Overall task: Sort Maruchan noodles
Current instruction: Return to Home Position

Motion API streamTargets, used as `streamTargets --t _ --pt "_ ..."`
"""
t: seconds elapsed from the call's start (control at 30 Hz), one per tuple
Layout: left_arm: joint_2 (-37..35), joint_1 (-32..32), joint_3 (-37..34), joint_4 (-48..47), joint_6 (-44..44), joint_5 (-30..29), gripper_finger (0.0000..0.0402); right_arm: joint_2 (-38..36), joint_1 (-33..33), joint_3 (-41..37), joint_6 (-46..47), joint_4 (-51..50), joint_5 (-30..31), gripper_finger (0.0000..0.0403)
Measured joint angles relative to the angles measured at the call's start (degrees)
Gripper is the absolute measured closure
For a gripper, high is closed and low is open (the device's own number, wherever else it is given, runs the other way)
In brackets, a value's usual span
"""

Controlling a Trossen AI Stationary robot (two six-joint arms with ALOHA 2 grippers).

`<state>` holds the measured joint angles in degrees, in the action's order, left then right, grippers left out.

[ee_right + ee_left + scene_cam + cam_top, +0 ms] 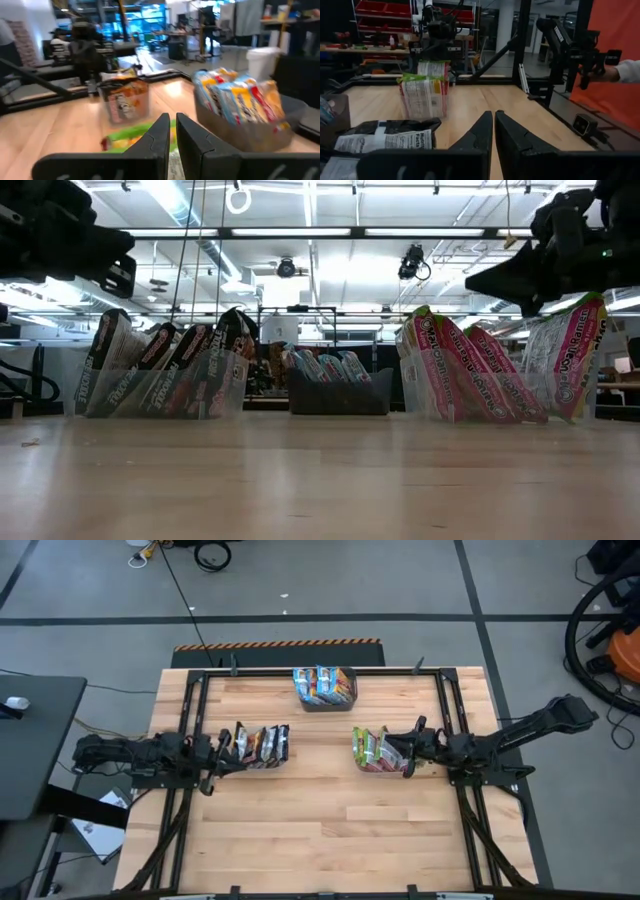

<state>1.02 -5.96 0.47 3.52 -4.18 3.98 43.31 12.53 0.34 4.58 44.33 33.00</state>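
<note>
Sorting looks done: no loose packs on the table (320, 830). Black packs (262, 744) stand in the left tub (255, 766), green packs (368, 747) in the right tub (385, 769), and blue packs (322, 683) in the grey bin (325, 705).

Left gripper (226, 744): clenched, empty, just beside the black packs.

Right gripper (410, 743): clenched, empty, above the green packs' outer side.

Judgement: only arm retraction left.
</note>
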Motion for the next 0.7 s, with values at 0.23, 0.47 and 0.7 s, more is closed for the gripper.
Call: streamTargets --t 0.23,0.47,0.7 --pt "0.11 0.00 0.01 -0.54 6.01 -0.35 0.0377 5.27 0.00 0.00 -1.63 -1.16 -3.51 0.0366" --pt "0.07 0.00 -0.02 0.96 5.96 -0.21 0.0377 10.45 0.00 0.00 -0.97 -2.50 -9.94 0.0366" --pt "0.09 0.00 -0.02 1.06 5.93 -0.23 0.0377 11.88 0.00 0.00 -4.40 -1.89 -10.10 0.0366"
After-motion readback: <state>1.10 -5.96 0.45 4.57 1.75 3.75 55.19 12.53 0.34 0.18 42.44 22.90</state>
